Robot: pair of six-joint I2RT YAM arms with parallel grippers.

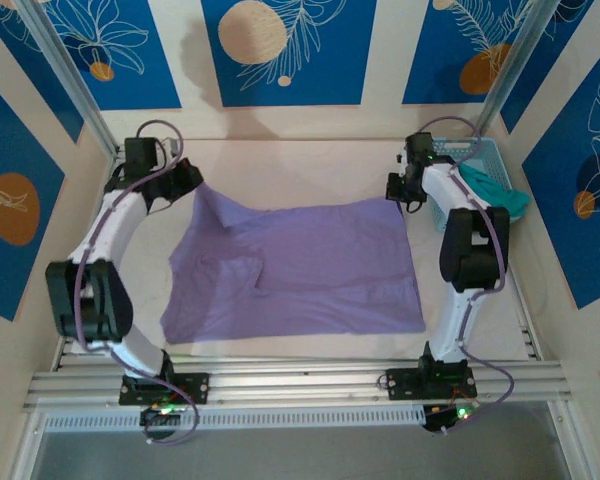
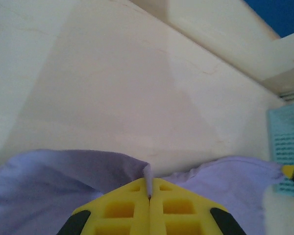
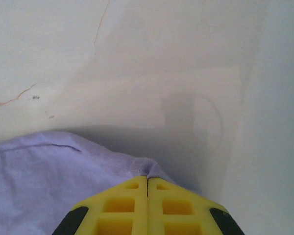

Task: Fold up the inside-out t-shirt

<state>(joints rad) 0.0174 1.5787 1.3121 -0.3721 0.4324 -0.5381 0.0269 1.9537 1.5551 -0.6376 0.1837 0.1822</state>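
- We see the lavender t-shirt (image 1: 300, 265) spread across the middle of the pale table (image 1: 280, 160), with its near edge lying flat on the surface.
- Our left gripper (image 2: 149, 190) sits at the shirt's far left corner. Its yellow fingers (image 2: 98, 215) press together with a thin fold of purple cloth pinched at their tips, so the jaws are clamped on the shirt.
- From above, that corner rises in a small peak toward the left gripper, lifted off the table.
- Our right gripper (image 3: 147, 182) has the far right corner in the same way, its jaws clenched tight on a small bunch of the fabric.
- A loose flap lies folded over the shirt's left half, and creases run across its middle.
- Just beside the right gripper, at the table's far right corner, a blue basket (image 1: 477, 155) carries a teal garment (image 1: 505, 200) that hangs over its rim, apart from the shirt.
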